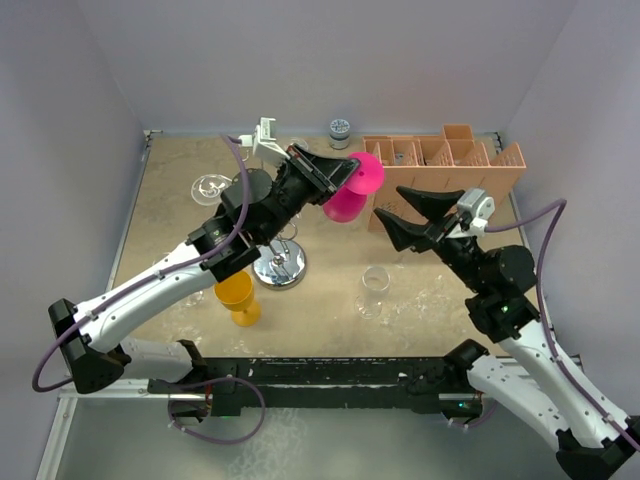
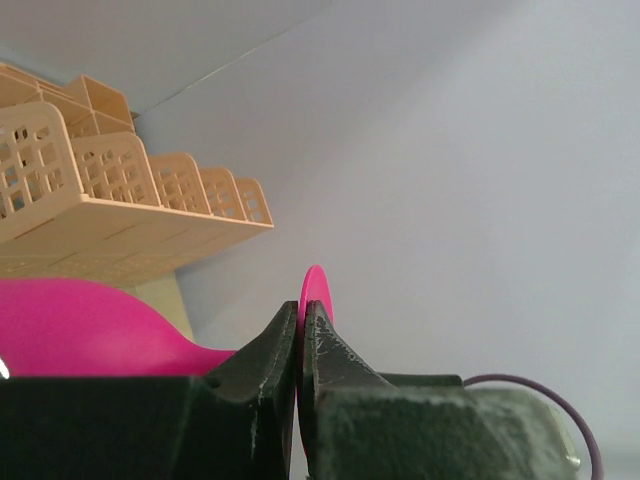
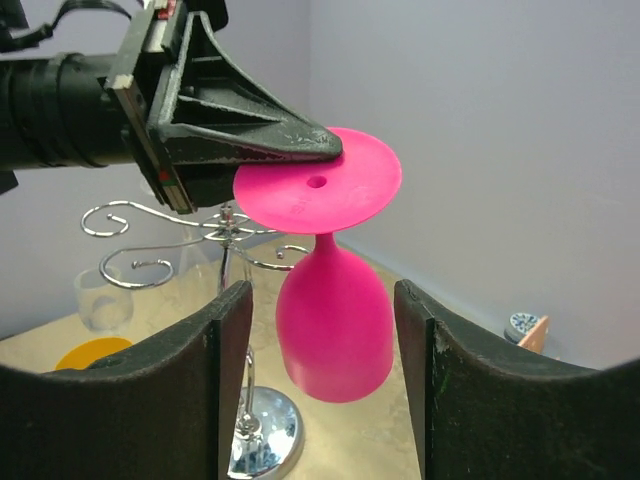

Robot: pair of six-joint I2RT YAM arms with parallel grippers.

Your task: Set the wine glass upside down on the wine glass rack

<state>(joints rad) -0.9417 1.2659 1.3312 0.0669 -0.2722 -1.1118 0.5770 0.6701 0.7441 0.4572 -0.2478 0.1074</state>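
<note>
We show the left tool [image 1: 335,178] shut flat on the round foot of the pink plastic wine glass [image 3: 335,320], which hangs in the air, stem roughly upright, foot uppermost and bowl mouth down. The shiny silver wire rack [image 1: 280,268] stands just beside the glass, toward the left arm's base, its curled scroll arms near the level of the foot. The right tool [image 1: 390,203] is wide open and empty on the opposite side, so we judge the sideways move into a scroll falls to the left arm.
</note>
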